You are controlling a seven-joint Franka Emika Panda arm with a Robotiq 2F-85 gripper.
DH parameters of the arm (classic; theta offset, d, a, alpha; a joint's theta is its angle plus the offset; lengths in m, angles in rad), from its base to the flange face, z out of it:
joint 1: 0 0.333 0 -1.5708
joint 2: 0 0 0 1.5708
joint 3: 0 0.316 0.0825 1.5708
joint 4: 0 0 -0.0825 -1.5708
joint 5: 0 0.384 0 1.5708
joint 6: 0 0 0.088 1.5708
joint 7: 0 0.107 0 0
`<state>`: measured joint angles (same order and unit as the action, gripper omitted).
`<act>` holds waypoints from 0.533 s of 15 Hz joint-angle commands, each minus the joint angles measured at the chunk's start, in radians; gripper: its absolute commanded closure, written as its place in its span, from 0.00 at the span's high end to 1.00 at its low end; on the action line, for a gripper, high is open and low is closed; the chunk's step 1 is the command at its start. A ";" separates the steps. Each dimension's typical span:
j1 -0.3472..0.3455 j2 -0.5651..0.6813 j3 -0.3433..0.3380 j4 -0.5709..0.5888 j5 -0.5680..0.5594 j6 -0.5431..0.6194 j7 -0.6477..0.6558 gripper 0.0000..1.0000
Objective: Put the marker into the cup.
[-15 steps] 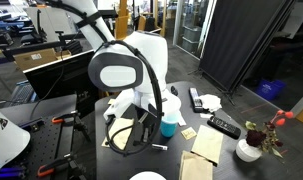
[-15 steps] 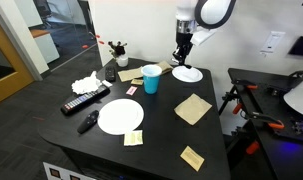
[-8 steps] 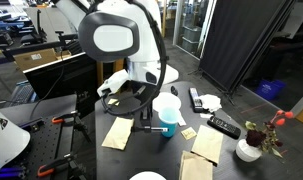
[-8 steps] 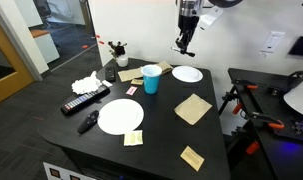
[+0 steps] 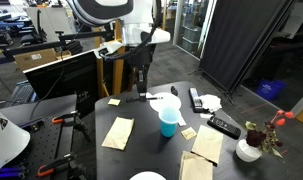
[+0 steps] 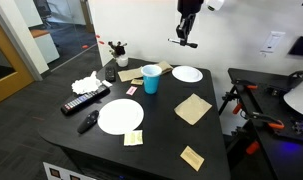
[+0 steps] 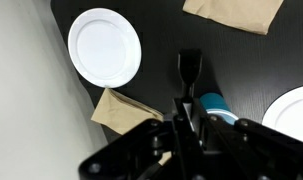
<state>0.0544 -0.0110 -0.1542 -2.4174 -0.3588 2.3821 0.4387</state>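
The marker [image 6: 183, 42] lies crosswise in the gripper [image 6: 184, 37], whose fingers are clamped on it, high above the table [image 6: 166, 128]. This looks like the carrying step. The cup [image 6: 151, 78] stands well below the gripper and off to one side; in the wrist view it peeks out beside the fingers. Next, I judge, the gripper must come over the cup's mouth, tip the marker end-down and release it.

marker [image 6: 175, 42]: thin, black, roughly level, pinched in gripper [image 6: 184, 40], high in air | cup [image 6: 151, 79]: light blue, white rim, upright, well below
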 commanded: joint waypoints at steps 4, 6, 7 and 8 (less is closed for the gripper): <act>-0.020 -0.016 0.108 0.047 0.051 -0.045 -0.057 0.03; -0.016 -0.012 0.127 0.054 0.071 -0.045 -0.081 0.03; -0.013 -0.005 0.137 0.058 0.078 -0.046 -0.094 0.03; -0.010 0.002 0.146 0.062 0.085 -0.051 -0.113 0.03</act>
<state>0.0497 -0.0215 -0.0382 -2.3840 -0.3102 2.3744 0.3915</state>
